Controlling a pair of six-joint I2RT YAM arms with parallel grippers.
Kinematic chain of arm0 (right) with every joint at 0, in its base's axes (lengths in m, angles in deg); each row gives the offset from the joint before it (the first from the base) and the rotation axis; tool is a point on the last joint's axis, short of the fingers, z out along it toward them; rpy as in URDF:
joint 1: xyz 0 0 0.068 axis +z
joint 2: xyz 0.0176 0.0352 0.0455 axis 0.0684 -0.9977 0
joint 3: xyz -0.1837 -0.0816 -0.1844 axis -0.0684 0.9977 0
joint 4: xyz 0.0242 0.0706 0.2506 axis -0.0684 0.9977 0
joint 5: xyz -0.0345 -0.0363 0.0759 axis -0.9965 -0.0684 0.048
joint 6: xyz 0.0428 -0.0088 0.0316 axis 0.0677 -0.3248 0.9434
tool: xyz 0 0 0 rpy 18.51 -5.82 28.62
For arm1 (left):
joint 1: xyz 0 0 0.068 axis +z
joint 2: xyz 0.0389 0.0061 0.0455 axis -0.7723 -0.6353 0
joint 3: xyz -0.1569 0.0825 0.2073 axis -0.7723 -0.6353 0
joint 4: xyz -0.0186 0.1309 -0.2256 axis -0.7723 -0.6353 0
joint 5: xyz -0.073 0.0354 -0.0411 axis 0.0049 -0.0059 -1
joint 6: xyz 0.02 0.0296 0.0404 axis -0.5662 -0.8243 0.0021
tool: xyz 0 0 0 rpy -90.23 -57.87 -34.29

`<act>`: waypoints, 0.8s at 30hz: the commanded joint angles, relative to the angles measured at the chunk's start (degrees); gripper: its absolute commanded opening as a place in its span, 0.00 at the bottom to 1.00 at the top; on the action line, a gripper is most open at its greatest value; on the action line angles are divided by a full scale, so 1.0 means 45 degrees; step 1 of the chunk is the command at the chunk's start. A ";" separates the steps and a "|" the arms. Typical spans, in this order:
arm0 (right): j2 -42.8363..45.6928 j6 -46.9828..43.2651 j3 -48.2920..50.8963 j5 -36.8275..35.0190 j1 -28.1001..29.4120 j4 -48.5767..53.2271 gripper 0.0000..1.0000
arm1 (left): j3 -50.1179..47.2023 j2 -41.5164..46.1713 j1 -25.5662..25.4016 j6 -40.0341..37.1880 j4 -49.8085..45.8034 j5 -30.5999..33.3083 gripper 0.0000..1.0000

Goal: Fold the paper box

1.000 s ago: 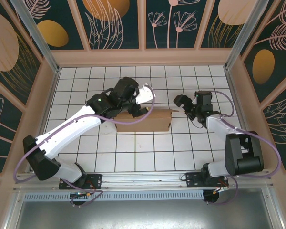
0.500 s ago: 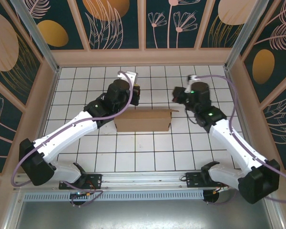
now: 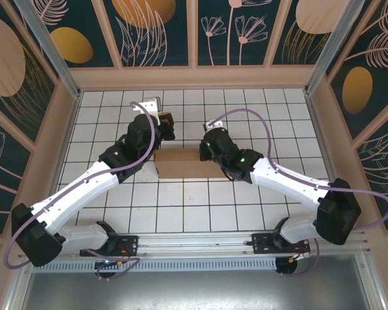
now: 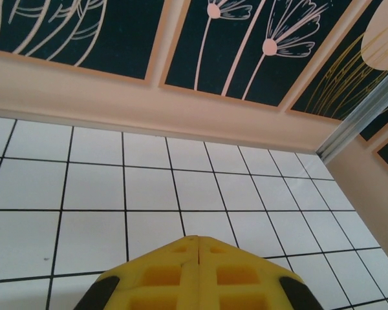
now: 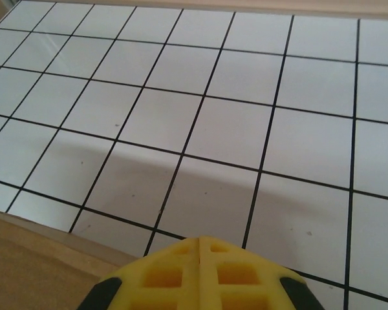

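**Q:** Where is the paper box [image 3: 181,166], and how do the grippers stand?

**A:** It lies mid-way across the tiled table [image 3: 200,210]. The right arm's wrist is over its right end, and the left arm is just behind its left rear corner. A cardboard edge shows at the lower left of the right wrist view. The left gripper [image 4: 198,242] and the right gripper [image 5: 200,242] each have their yellow fingers pressed together, with nothing between them.

**Q:** What could go wrong?

**A:** Closed tips can only push. A nudge on a flap may slide the light box across the smooth tiles instead of creasing it, or dent a wall. An unpinned flap would likely spring back. The wrists also work close together, so they may collide.
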 commanded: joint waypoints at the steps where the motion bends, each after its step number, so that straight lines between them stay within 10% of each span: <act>1: 0.0035 0.0146 0.0984 -0.1920 0.0768 -0.0719 0.00 | -0.0587 0.0063 0.0040 0.0637 0.0703 -0.0491 0.00; 16: -0.1081 0.2021 0.2019 -0.2354 0.1347 -0.0982 0.00 | -0.2856 -0.1009 0.0046 0.3179 0.2962 -0.3743 0.00; 24: -0.0892 0.2255 0.2426 -0.2028 0.1444 -0.1336 0.00 | -0.4484 -0.0966 0.0030 0.3250 0.3810 -0.3179 0.00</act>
